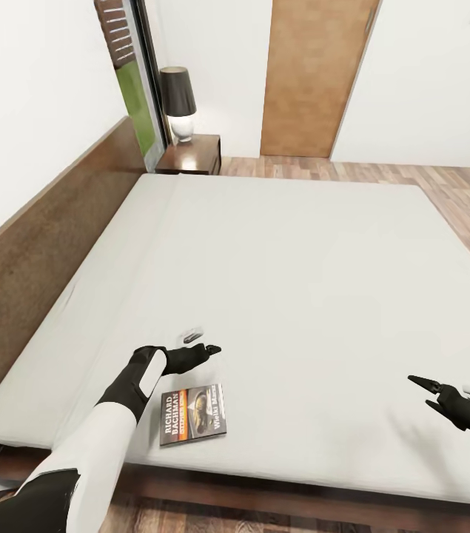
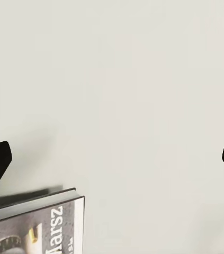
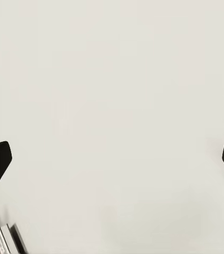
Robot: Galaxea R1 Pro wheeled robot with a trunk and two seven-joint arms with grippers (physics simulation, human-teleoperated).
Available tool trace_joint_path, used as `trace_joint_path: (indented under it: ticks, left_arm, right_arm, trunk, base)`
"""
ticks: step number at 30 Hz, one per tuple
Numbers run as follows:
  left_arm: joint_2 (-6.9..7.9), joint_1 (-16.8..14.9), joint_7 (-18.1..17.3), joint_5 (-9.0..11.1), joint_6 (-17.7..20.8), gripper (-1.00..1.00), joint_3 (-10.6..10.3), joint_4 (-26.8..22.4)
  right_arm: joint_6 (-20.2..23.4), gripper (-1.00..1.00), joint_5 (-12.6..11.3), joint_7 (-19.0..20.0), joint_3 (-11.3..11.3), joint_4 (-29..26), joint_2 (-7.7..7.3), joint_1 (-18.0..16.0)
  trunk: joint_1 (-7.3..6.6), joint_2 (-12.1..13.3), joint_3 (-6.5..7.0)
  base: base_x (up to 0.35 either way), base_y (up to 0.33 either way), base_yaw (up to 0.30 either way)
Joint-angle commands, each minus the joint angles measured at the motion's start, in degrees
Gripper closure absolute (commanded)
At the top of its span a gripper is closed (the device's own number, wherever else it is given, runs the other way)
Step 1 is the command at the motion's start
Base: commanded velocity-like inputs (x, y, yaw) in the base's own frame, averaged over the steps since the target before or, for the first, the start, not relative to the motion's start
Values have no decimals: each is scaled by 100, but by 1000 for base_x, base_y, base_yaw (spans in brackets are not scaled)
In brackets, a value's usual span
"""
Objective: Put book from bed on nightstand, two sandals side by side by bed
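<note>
Pale grey-white mattress covers most of the bed (image 1: 279, 281), and the book (image 1: 193, 414) lies flat on it, close to the near edge. The book has a dark cover with an orange band and white letters. The left gripper (image 1: 206, 348) hangs over the mattress just past the book, on the side away from the near edge, and does not touch it. In the left wrist view its jaws stand wide apart with nothing between them, and the book (image 2: 35, 225) peeks in at one corner of that picture. The right gripper (image 1: 428, 391) is well apart from the book, over the other side of the bed. Its jaws are wide apart too and hold nothing. At the far end of the headboard (image 1: 49, 244) stands the nightstand (image 1: 190, 155), with a lamp (image 1: 179, 102) on its top. To the right of it is a brown wooden door (image 1: 312, 74).
</note>
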Motion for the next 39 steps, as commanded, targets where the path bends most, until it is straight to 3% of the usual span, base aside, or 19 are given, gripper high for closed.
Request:
trace_joint_path:
  ticks: [1,6,17,26,39]
  left_arm:
    - [-8,-3,-17,0,44,-100,42,-5]
    - [-8,-3,-17,0,44,-100,42,-5]
    - [-8,-3,-17,1,44,-100,42,-5]
    - [-8,-3,-17,1,44,-100,42,-5]
    - [-8,-3,-17,1,44,-100,42,-5]
  right_arm:
    - [42,-100,-21,4,-10,1,0,-3]
    - [42,-100,-21,6,-7,1,0,-3]
    - [42,-100,-21,3,-10,1,0,-3]
    - [42,-100,-21,5,-10,1,0,-3]
    - [42,-100,-21,2,-10,1,0,-3]
  trunk:
    - [0,-2,-4]
    - [0,-2,-4]
    - [242,-444,-201]
    - [242,-444,-201]
    - [505,-925,-417]
  base:
    - [0,0,0]
    - [0,0,0]
    - [0,0,0]
    - [0,0,0]
    - [0,0,0]
